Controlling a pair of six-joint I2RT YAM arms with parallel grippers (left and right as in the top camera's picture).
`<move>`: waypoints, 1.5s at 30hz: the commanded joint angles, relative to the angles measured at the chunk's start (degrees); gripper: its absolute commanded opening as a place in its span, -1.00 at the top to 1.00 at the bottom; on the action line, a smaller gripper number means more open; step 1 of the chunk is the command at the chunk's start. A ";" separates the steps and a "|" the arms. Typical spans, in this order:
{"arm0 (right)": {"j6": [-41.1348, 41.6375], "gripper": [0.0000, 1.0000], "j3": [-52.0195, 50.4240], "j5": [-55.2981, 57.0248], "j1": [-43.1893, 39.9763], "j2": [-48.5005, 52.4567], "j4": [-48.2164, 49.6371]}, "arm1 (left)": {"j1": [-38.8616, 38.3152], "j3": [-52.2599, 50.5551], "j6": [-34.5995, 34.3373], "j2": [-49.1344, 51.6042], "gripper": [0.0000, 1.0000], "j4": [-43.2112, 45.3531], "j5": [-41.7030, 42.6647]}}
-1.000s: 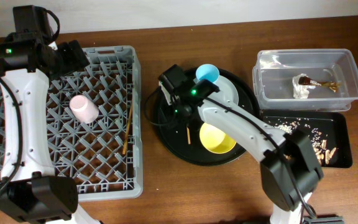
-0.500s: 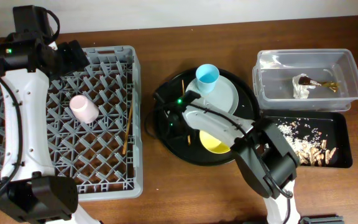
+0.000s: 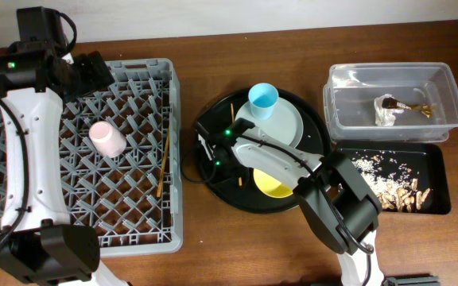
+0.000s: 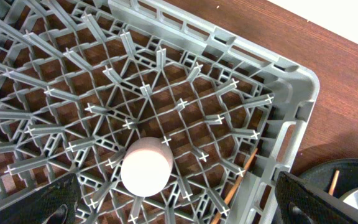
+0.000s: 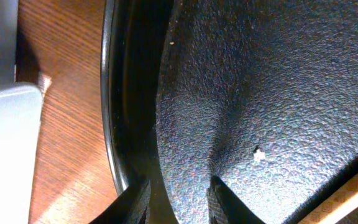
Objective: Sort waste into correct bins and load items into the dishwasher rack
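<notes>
Our right hand hangs slightly parted over the pebbled black tray on the wooden desk; left of it, our spread left hand overlooks the lattice rack.

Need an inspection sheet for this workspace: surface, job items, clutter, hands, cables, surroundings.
Surface: brown wooden table.
Job's things: pink cup and one chopstick in dishwasher rack; blue cup on grey plate, yellow bowl and second chopstick on round black tray; napkin and wrapper in clear tub; food scraps in shallow black tray.
Clutter: nothing seen.
Hands: left hand open above rack; right hand open, empty, low over round tray's left rim.
Cables: black cable along left arm.
Surroundings: pale wall behind table.
</notes>
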 commanded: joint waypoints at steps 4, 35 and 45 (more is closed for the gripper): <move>4.39 0.35 -0.63 -2.34 2.29 0.22 -0.13 | 0.37 0.66 0.90 -1.29 -0.99 -0.07 0.61; 1.07 0.77 15.41 18.75 -35.82 -22.32 -25.49 | 0.37 0.66 0.87 -1.29 -0.99 -0.07 0.61; -2.80 0.92 15.39 14.49 -48.78 -3.50 -13.14 | 0.37 0.66 0.90 -1.29 -0.99 -0.07 0.61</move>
